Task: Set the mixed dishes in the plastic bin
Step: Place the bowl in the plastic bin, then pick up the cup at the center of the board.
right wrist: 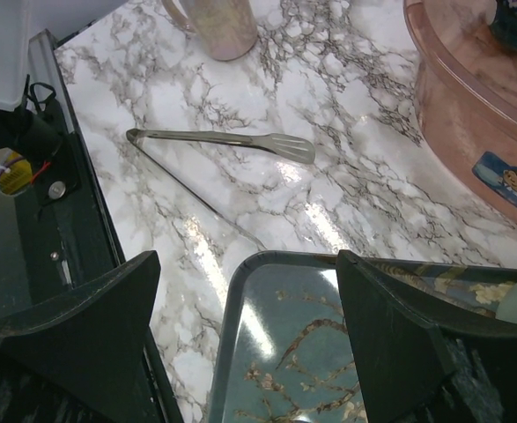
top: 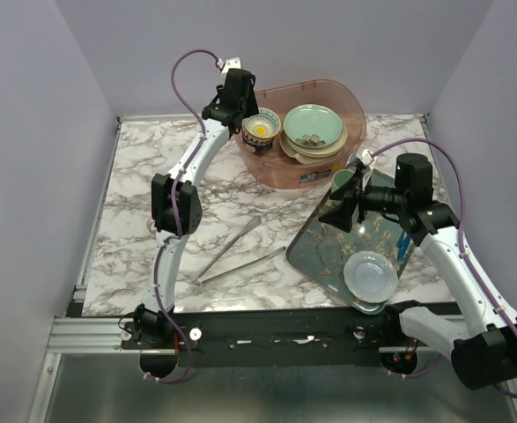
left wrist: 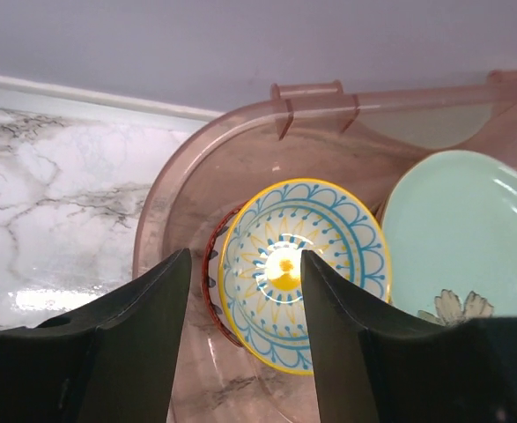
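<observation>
The pink plastic bin (top: 280, 172) stands at the back of the table. Inside it, the navy-and-yellow patterned bowl (top: 262, 130) sits in the small red patterned bowl (left wrist: 210, 275). Beside them the mint-green plate (top: 313, 126) tops a stack of cream dishes. My left gripper (top: 242, 117) hovers open and empty over the patterned bowl (left wrist: 328, 256), inside the bin's left end (left wrist: 328, 99). My right gripper (top: 337, 213) is open and empty above the floral tray's (top: 328, 256) far corner. A pale bowl (top: 370, 275) lies on the tray's near end. A pale green cup (top: 342, 180) stands by the gripper.
Long metal tongs (top: 236, 251) lie on the marble left of the tray and show in the right wrist view (right wrist: 223, 139). The tray's corner (right wrist: 240, 291) is under my right gripper (right wrist: 247, 260). A blue item (top: 402, 247) lies on the tray's right side. The bin wall (right wrist: 469, 115) is at the back.
</observation>
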`<action>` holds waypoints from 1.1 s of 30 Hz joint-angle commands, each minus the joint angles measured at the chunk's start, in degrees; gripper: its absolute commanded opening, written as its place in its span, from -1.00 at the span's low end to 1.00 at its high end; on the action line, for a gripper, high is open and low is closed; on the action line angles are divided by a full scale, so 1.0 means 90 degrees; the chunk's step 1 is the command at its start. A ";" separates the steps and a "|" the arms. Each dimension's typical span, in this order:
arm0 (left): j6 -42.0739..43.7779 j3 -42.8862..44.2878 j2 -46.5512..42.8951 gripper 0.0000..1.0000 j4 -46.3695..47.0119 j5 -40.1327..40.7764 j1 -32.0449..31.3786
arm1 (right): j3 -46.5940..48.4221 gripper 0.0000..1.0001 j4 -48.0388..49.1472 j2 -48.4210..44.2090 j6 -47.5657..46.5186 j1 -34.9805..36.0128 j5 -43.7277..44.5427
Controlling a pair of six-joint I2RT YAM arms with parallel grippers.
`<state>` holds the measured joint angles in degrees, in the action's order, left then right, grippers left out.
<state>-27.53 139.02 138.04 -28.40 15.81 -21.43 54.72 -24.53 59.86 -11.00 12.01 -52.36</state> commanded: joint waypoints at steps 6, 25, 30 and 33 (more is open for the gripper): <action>0.0129 -0.0718 -0.1713 0.43 0.0479 -0.0672 0.0067 | -0.0093 0.79 -0.0028 -0.0156 -0.0183 -0.0084 -0.0178; 0.0207 -0.5893 -0.6252 0.93 0.2082 -0.2118 0.0125 | -0.0133 0.81 -0.0155 -0.0527 -0.0759 -0.0114 -0.0881; 0.0198 -0.6930 -0.7221 0.97 0.2150 -0.2167 0.0252 | -0.0162 0.81 -0.0165 -0.0596 -0.0896 -0.0114 -0.1048; 0.0168 -0.7594 -0.7836 0.97 0.2121 -0.2177 0.0320 | -0.0152 0.81 -0.0165 -0.0606 -0.0926 -0.0124 -0.1028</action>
<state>-26.13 77.45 73.97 -10.28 -2.33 -19.75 54.02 -25.23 55.42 -17.72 11.25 -59.53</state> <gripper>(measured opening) 0.985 0.902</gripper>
